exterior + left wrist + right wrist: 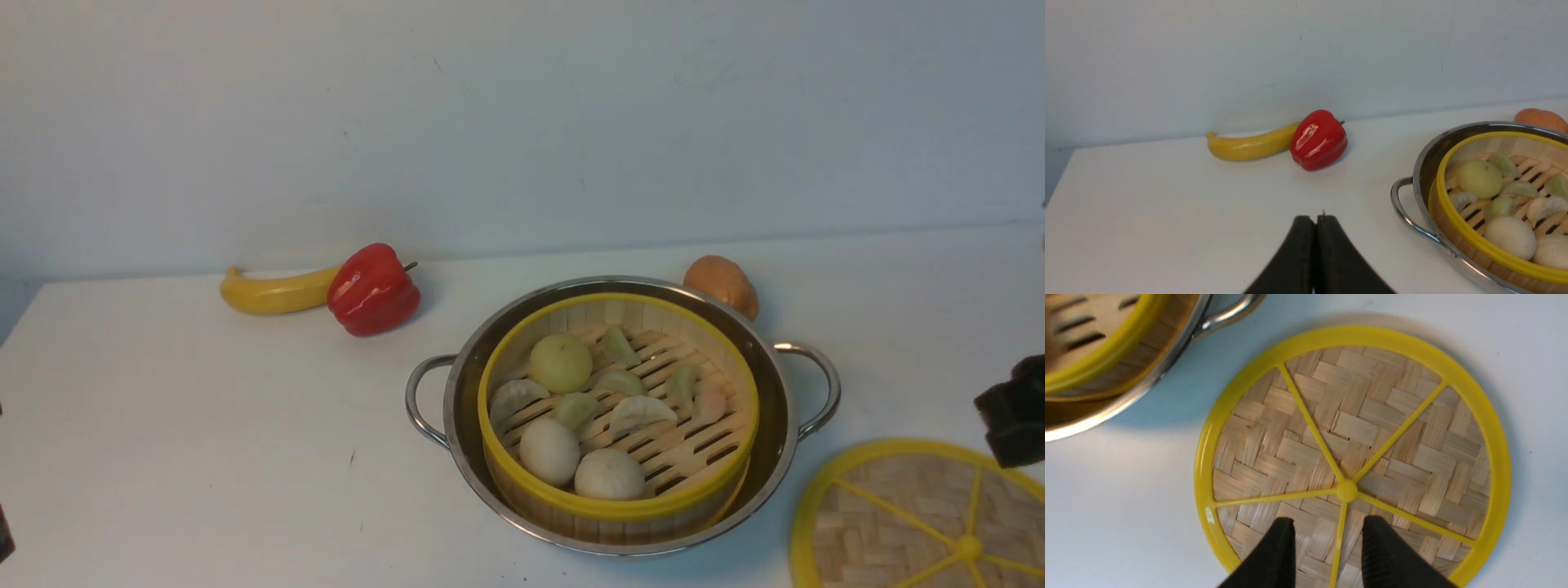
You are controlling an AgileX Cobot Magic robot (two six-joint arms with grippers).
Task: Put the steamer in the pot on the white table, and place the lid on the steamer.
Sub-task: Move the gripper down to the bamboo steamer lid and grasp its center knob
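Observation:
The steamer (620,508), a bamboo basket with a yellow rim and dumplings and buns inside, sits in the steel pot (774,408) in the middle of the white table (204,425). The lid (898,506), a flat woven disc with yellow spokes, lies on the table to the right of the pot. In the right wrist view my right gripper (1329,522) is open above the lid (1372,416), near its centre knob, with one spoke between the fingers. My left gripper (1314,218) is shut and empty, over bare table to the left of the pot (1423,171).
A yellow banana (273,292) and a red pepper (373,290) lie at the back left by the wall. A brown round item (722,283) sits just behind the pot. The lid reaches past the front view's lower right corner.

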